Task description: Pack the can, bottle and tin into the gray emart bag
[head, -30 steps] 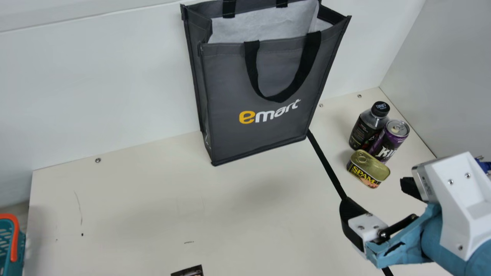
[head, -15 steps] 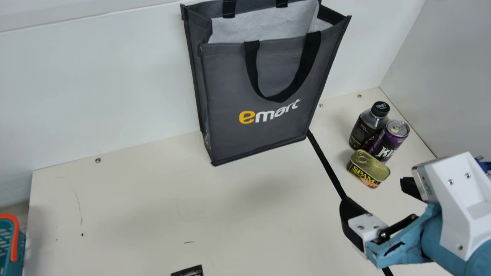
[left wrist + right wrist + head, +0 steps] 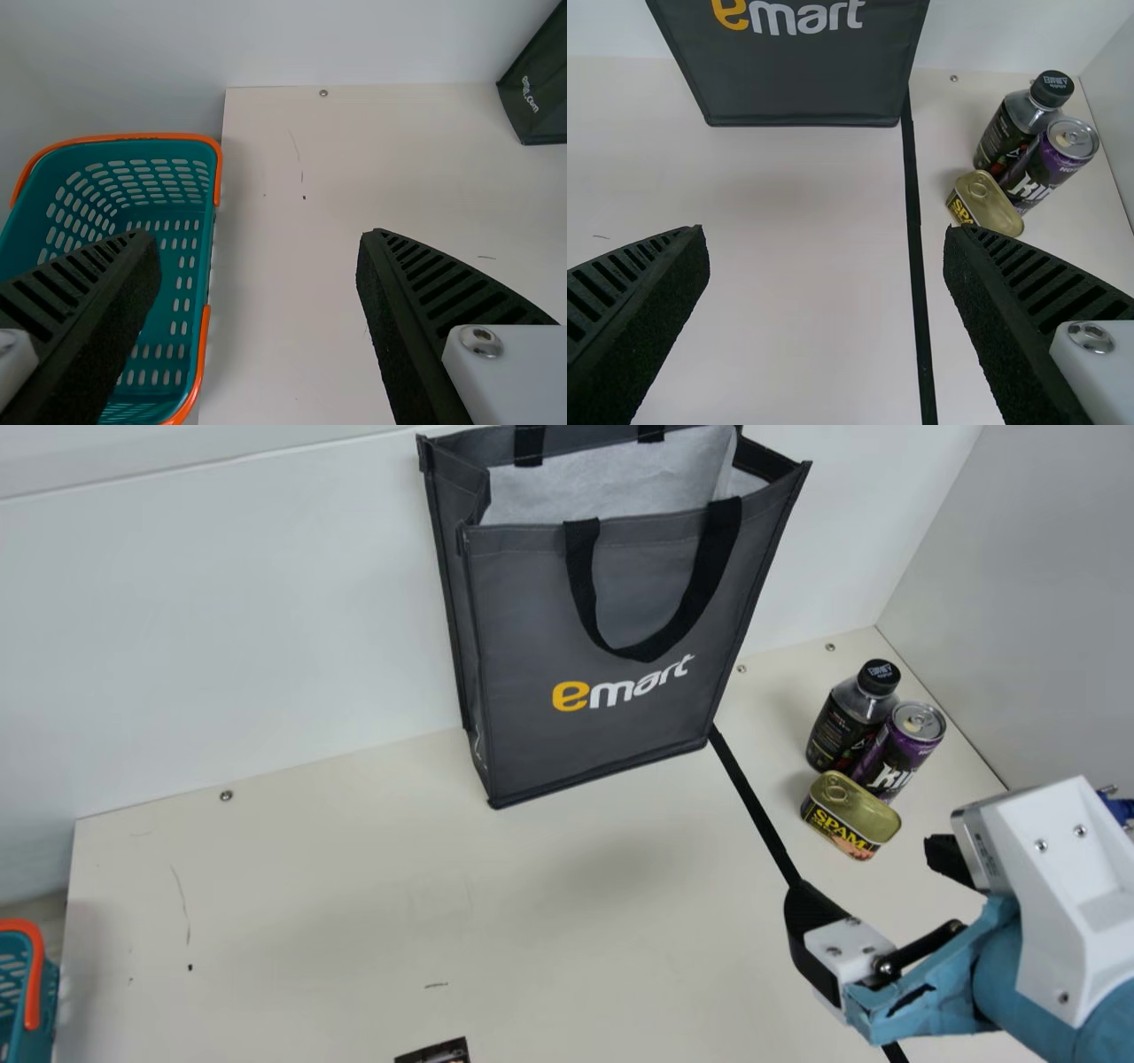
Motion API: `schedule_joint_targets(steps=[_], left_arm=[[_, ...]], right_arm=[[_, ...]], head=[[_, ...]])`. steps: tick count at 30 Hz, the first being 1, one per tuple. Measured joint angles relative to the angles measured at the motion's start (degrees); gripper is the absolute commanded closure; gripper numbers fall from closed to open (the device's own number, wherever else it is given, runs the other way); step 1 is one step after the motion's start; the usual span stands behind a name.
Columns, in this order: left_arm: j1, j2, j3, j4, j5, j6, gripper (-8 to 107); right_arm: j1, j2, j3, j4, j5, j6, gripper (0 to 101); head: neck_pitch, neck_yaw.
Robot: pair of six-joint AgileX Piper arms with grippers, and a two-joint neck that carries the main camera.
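Main view: the gray emart bag (image 3: pixel 611 602) stands at 12 o'clock, the bottle (image 3: pixel 837 731), can (image 3: pixel 897 753) and tin (image 3: pixel 858 808) clustered at 3 o'clock, and the right gripper (image 3: pixel 873 881) at 4 o'clock. Left wrist view: the left gripper (image 3: pixel 259 241) released, its fingers wide apart, a teal basket (image 3: pixel 209 243) beside the table (image 3: pixel 283 336). Right wrist view: the right gripper (image 3: pixel 826 232) likewise released.

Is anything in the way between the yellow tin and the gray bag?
Nothing visible stands between the tin and the bag, just a black stripe across the table. But the bag is tall, so the tin probably needs lifting high to go in.
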Motion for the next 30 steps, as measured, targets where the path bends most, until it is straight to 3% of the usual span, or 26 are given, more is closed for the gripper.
schedule_joint_targets(steps=[17, 30], left_arm=[[0.00, 0.00, 0.00, 0.00, 0.00, 0.00, 9], [0.00, 0.00, 0.00, 0.00, 0.00, 0.00, 9]], right_arm=[[0.86, 6.88, -7.49, -1.87, -1.27, -1.43, 10], [-2.09, 14.18, -16.07, 0.98, -2.15, -8.57, 10]], head=[[-0.09, 0.00], [-0.09, 0.00]])
